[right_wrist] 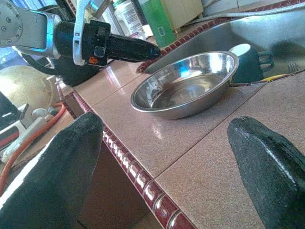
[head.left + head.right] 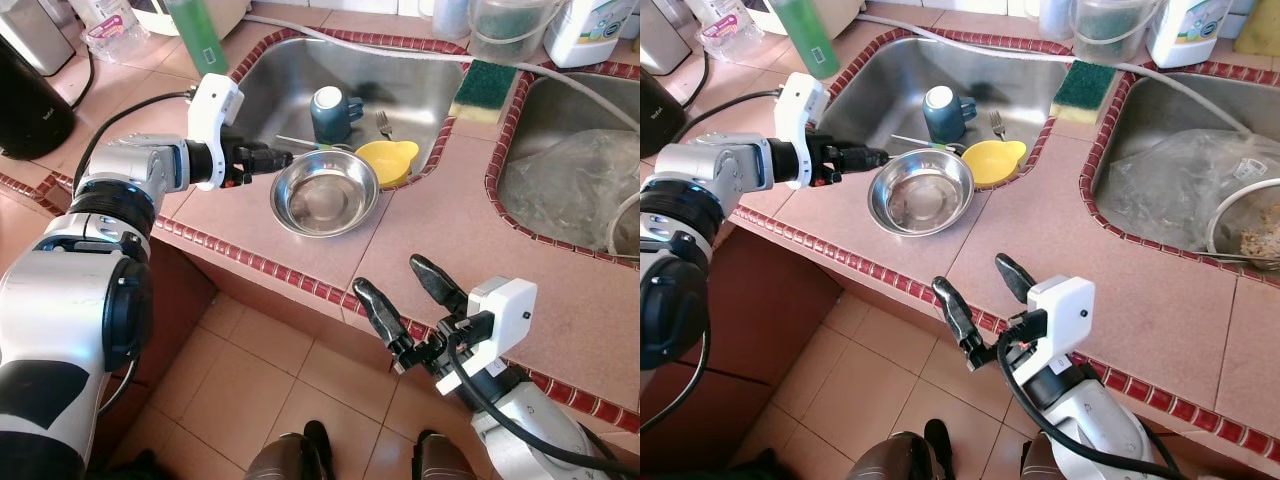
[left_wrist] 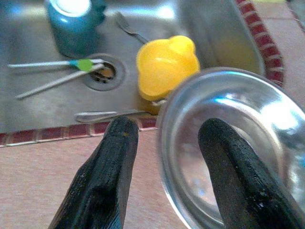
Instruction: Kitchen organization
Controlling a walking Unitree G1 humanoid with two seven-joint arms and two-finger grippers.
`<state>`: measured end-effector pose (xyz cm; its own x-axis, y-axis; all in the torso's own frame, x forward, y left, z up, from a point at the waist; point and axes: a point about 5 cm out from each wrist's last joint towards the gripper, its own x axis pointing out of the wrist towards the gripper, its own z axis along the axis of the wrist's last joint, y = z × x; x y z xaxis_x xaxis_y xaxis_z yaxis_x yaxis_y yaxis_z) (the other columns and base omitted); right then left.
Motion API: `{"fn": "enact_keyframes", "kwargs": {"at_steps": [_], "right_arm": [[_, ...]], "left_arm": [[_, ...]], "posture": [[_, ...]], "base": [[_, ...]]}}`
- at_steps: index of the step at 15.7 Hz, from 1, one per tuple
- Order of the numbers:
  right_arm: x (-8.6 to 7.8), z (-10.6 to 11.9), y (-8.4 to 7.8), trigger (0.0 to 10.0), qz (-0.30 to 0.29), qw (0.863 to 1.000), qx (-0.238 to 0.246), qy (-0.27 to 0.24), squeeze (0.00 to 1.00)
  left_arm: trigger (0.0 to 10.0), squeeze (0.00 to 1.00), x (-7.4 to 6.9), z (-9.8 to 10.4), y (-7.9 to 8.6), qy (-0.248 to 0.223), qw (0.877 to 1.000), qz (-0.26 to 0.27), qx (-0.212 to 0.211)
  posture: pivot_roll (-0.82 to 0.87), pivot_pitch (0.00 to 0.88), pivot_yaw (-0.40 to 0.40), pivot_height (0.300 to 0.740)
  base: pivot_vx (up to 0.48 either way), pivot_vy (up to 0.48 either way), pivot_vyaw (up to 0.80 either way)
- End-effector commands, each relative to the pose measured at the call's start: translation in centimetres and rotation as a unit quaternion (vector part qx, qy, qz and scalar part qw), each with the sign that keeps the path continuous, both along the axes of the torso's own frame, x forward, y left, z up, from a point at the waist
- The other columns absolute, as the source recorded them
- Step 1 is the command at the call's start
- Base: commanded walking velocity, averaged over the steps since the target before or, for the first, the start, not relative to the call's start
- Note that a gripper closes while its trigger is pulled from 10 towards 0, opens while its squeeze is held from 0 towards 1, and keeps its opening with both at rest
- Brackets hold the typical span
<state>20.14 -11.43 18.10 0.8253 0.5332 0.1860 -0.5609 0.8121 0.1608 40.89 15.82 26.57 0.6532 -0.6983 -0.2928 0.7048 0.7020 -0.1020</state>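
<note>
A shiny steel bowl (image 2: 325,193) sits on the pink tiled counter (image 2: 440,230), at the front edge of the left sink (image 2: 290,85). My left gripper (image 2: 283,158) reaches the bowl's left rim. In the left wrist view it (image 3: 169,128) is open and is still above that rim, with neither finger (image 3: 233,167) inside the bowl (image 3: 248,143). My right gripper (image 2: 390,275) hangs open above the counter's front edge, holding nothing. In the sink lie a teal mug (image 2: 330,110), a yellow cup (image 2: 388,160) and a fork (image 2: 383,122).
A green sponge (image 2: 484,85) lies on the divider between the sinks. The right sink holds a clear plastic bag (image 2: 580,185) and a metal strainer (image 2: 1250,225). A green bottle (image 2: 197,35) and a black appliance (image 2: 30,100) stand at the back left. Brown floor tiles (image 2: 260,370) lie below.
</note>
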Motion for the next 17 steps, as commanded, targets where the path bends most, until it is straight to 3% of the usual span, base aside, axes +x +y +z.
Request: {"fn": "enact_keyframes", "kwargs": {"at_steps": [1,8,17], "right_arm": [[-0.3,0.0,0.4,10.0,0.013,1.0,0.005,0.002,0.0],[-0.6,0.0,0.4,10.0,0.008,1.0,0.006,0.008,0.0],[-0.6,0.0,0.4,10.0,0.008,1.0,0.006,0.008,0.0]], "left_arm": [[10.0,0.0,-0.2,-0.7,0.5,0.012,1.0,-0.006,0.017],[10.0,0.0,-0.3,-3.3,-0.6,0.035,0.997,-0.006,0.062],[10.0,0.0,-0.3,-3.4,-0.7,0.035,0.997,-0.009,0.064]], "posture": [[-0.22,0.209,0.203,0.74],[-0.23,0.234,0.214,0.74],[-0.23,0.233,0.215,0.74]], "base": [[0.0,0.0,0.0],[0.0,0.0,0.0],[0.0,0.0,0.0]]}}
